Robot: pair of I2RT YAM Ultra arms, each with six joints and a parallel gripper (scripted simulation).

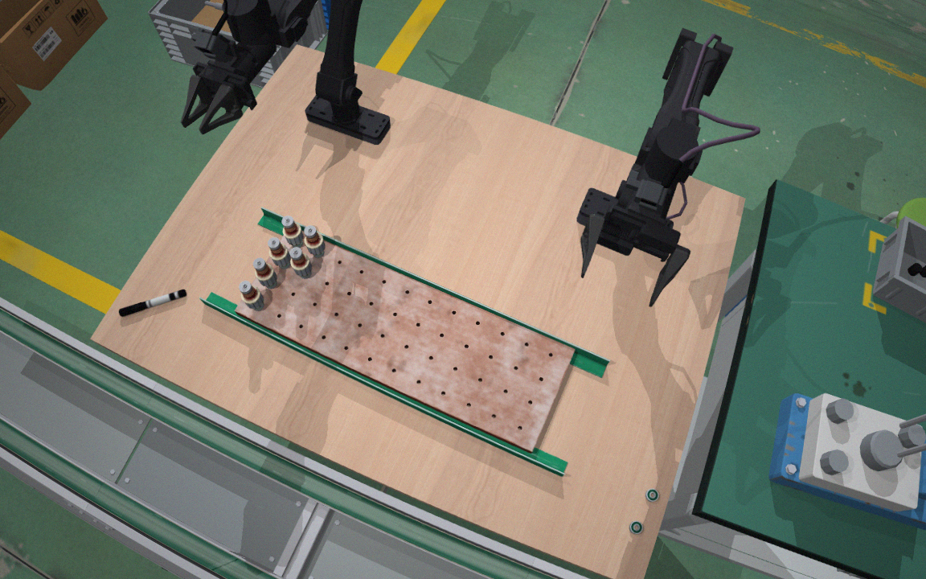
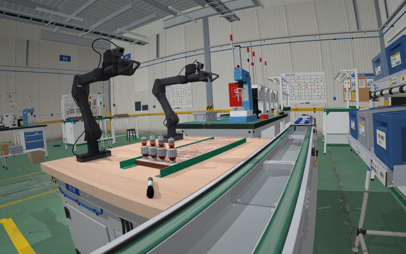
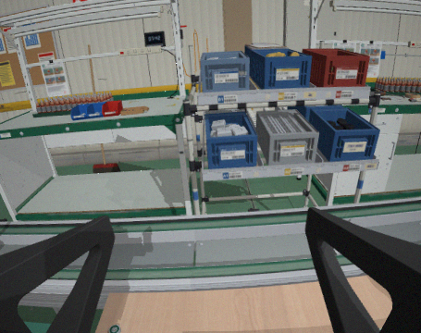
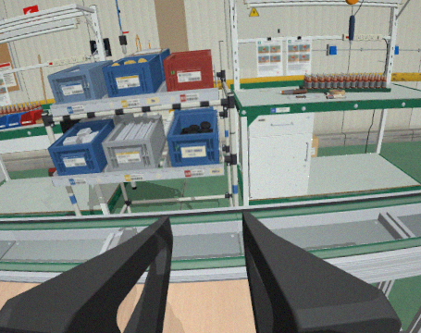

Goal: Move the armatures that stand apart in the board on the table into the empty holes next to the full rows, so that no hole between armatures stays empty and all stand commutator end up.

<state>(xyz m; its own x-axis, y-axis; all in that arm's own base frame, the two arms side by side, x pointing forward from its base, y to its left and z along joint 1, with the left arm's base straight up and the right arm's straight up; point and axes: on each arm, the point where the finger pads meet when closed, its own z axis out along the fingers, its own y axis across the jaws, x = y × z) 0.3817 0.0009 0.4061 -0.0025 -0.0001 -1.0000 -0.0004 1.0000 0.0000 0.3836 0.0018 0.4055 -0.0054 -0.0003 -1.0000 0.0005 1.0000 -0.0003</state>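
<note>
Several armatures [image 1: 251, 295] [image 2: 172, 151] stand upright, grey shaft tips up, at one end of the pinkish board [image 1: 412, 363] [image 2: 152, 163]. A full row of armatures lines the board's end edge. Two more armatures, one at the rear [image 1: 313, 241] and one beside it [image 1: 300, 262], stand in the second row against the full one, with two empty holes on the conveyor side. The other visible holes are empty. My left gripper [image 1: 616, 290] [image 2: 216, 78] [image 3: 207, 223] is wide open, high and empty. My right gripper [image 1: 194, 130] [image 2: 136, 67] [image 4: 206, 225] is partly open, high and empty.
Green rails [image 1: 408, 398] [image 2: 204, 156] flank the board's long sides. A black and white marker [image 1: 153, 302] [image 2: 149, 187] lies near the table corner. Two small rings [image 1: 652, 494] [image 1: 636, 527] lie near another corner. A conveyor [image 1: 200, 461] [image 2: 280, 176] runs along the table.
</note>
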